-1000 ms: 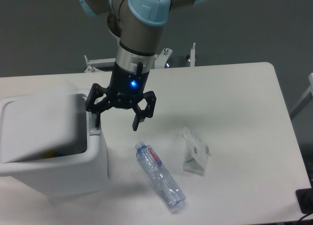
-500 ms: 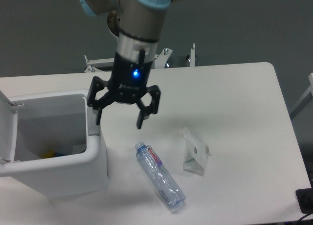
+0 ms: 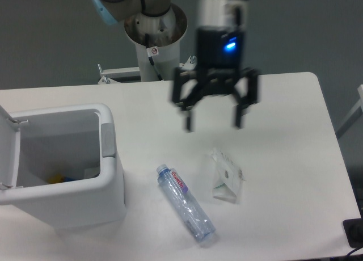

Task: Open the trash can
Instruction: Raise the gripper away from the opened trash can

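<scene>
Red lettering on the bottle (image 3: 185,203) label, too small to read.

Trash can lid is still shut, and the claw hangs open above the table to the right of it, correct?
Not quite. The camera view shows the trash can with its lid swung open. The claw does hang open above the table, right of it.

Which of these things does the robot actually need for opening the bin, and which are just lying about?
Part of the job:
- large white boxy plastic trash can, lid already swung open
- black two-finger pincer, open and empty

Just lying about:
- clear crushed plastic bottle
- crumpled clear plastic wrapper
</scene>
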Robot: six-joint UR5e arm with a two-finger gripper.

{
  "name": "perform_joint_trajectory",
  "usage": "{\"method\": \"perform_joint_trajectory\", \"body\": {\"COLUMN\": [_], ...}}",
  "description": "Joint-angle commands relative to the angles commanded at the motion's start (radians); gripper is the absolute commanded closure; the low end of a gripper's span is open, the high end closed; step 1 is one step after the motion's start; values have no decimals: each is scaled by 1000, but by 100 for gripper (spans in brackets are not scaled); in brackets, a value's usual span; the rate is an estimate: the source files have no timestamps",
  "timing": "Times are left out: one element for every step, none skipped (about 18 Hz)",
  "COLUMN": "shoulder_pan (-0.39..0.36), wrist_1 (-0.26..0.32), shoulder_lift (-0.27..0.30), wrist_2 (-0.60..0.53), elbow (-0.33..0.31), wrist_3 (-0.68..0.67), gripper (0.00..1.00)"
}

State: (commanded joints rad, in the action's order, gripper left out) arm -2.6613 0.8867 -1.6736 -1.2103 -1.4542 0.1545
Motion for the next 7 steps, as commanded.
{"method": "perform_joint_trajectory", "body": {"shoulder_pan": [-20,-55,-69,-72,-72,-71,-65], "wrist_1": [9,12,12,15,21,29,34], "shoulder_lift": [0,-2,0,0,6,12,15], "wrist_2": [-8,-9,-18,-55,-121,-194,-251], "elbow": [-2,-23,-35,-49,-66,-80,-83], "wrist_3": [54,144,208,280,354,423,475], "gripper": [0,0,0,0,0,0,0]}}
